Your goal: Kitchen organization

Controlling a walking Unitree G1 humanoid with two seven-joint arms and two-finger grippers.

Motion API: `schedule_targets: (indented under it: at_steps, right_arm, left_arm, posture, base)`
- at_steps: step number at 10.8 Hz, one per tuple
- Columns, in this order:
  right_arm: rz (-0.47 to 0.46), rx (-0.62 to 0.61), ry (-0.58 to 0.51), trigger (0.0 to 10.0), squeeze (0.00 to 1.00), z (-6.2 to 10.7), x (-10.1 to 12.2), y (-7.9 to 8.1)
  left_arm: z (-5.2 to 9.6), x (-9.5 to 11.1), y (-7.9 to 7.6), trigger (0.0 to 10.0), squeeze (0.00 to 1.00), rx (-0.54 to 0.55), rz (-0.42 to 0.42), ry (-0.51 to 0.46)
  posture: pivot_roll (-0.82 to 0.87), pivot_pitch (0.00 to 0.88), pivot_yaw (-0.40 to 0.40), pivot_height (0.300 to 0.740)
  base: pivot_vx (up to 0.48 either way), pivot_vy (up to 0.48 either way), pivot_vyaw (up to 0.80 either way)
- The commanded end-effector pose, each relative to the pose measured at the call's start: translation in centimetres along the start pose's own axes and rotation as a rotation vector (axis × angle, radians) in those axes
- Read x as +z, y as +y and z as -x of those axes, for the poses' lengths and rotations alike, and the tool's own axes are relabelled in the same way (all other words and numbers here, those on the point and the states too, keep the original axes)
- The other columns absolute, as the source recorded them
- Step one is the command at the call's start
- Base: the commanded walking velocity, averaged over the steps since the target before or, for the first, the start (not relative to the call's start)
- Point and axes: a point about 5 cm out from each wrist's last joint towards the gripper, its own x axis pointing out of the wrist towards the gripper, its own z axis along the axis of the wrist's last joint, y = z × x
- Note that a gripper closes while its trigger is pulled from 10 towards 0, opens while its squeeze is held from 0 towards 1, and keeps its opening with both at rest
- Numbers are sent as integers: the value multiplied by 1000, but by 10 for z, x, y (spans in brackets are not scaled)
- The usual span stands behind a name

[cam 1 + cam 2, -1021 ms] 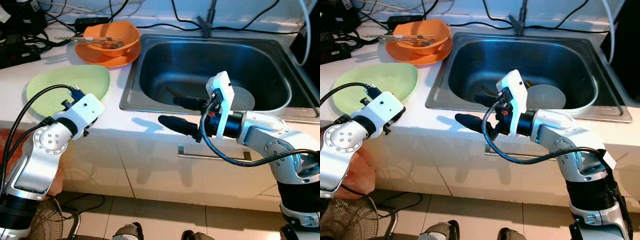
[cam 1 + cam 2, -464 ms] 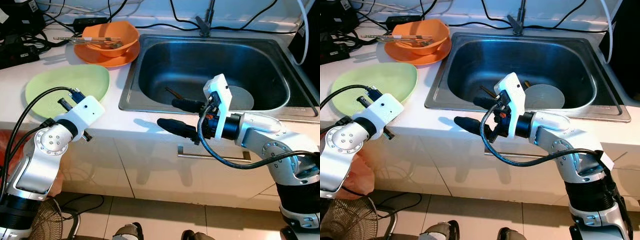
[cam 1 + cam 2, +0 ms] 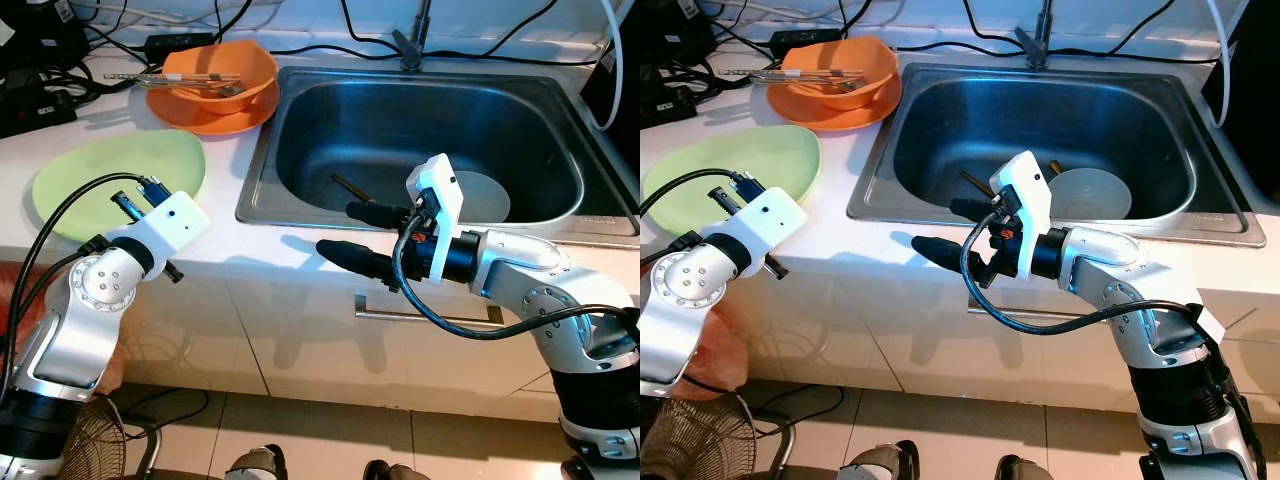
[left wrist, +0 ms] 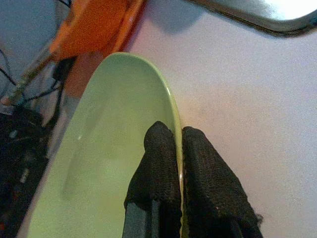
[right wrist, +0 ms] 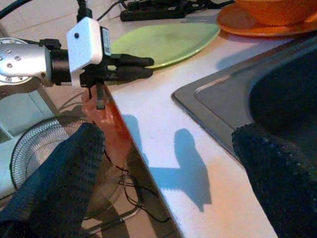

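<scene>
A pale green plate (image 3: 105, 178) lies on the white counter (image 3: 250, 245) at the left. In the left wrist view my left gripper (image 4: 177, 135) is shut on the plate's (image 4: 109, 148) rim, one finger above it and one below. The right wrist view shows the same pinch on the plate's near edge (image 5: 141, 67). My right gripper (image 3: 336, 228) hovers open over the counter's front edge, beside the sink's (image 3: 320, 120) near left corner, with nothing between its fingers (image 5: 54, 183).
An orange bowl (image 3: 220, 72) with utensils across it sits on an orange plate at the back left. A round grey dish (image 3: 482, 196) and a stick (image 3: 350, 187) lie in the sink. Cables and power strips (image 3: 40, 90) crowd the back. A fan (image 3: 90, 440) stands on the floor.
The green plate has slid left along the counter, away from the sink, held by my left gripper. My right gripper has stayed almost in place.
</scene>
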Motion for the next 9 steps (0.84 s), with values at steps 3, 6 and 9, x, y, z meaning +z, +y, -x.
schedule_targets:
  at_steps: [3,6,9]
  right_arm:
    - [-21,-46,-13,10000,0,-1,-3,-7]
    - [-76,-139,-41,10000,0,-3,-2,-22]
    - [-125,-213,-76,10000,0,-3,0,-35]
  left_arm:
    - [0,21,-7,0,0,106,-50,-151]
    - [5,45,-20,0,0,183,-107,-314]
    - [9,69,-45,0,0,192,-168,-516]
  posture:
    - [110,140,22,740]
    - [112,137,18,740]
    - [103,135,16,740]
  base:
    - [0,0,0]
    - [0,0,0]
    - [0,0,0]
